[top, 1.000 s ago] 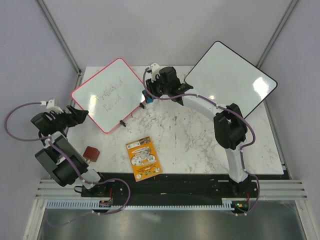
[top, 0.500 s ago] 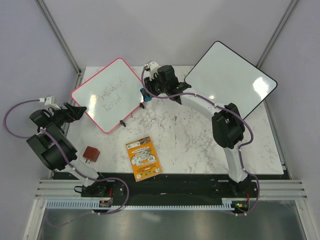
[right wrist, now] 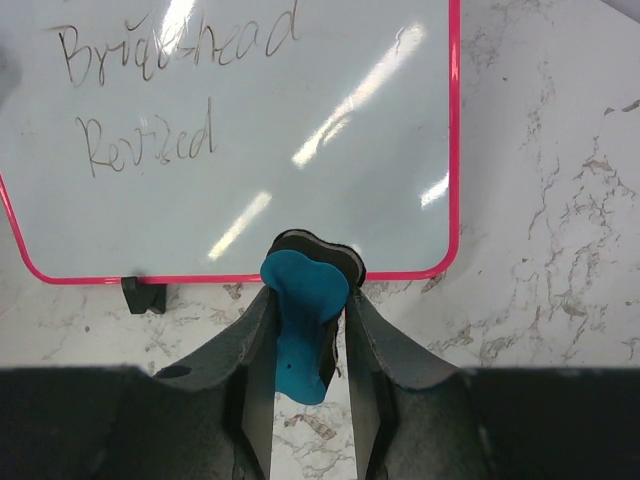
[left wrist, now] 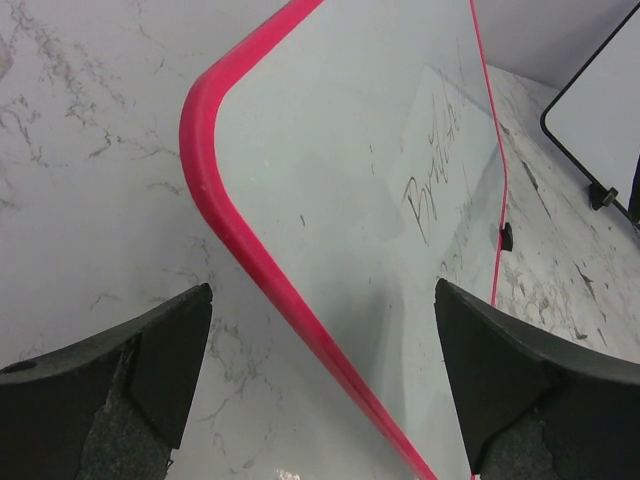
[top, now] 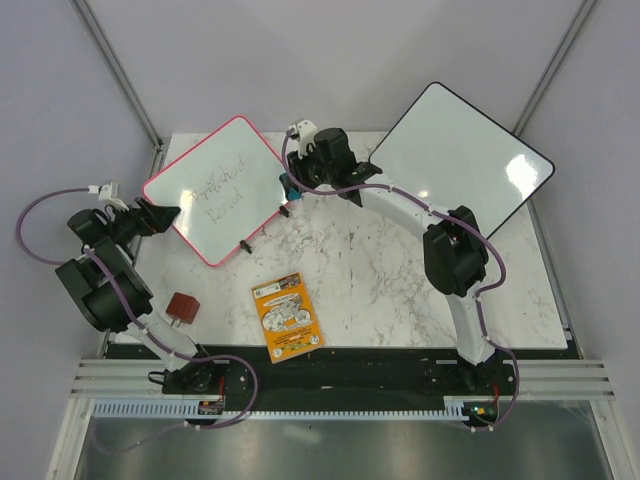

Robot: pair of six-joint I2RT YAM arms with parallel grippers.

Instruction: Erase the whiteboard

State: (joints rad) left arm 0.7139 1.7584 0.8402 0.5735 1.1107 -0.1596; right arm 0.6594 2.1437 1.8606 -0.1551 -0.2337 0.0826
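The pink-framed whiteboard (top: 218,188) lies tilted at the back left, with faint handwriting (right wrist: 170,45) in two lines. It also shows in the left wrist view (left wrist: 360,200) and the right wrist view (right wrist: 300,130). My right gripper (top: 289,187) is shut on a blue eraser (right wrist: 303,320) with a black felt pad, held at the board's right edge by its lower frame. My left gripper (top: 165,215) is open at the board's left corner, its jaws on either side of the pink frame (left wrist: 260,260) without touching it.
A larger black-framed whiteboard (top: 460,160) stands at the back right. An orange booklet (top: 288,316) lies at the front middle. A small dark red block (top: 182,306) lies at the front left. A black foot (right wrist: 144,294) of the board sits on the marble table (top: 400,280).
My left gripper has moved back, up to the board's left corner. My right gripper with the eraser has edged slightly back at the board's right edge.
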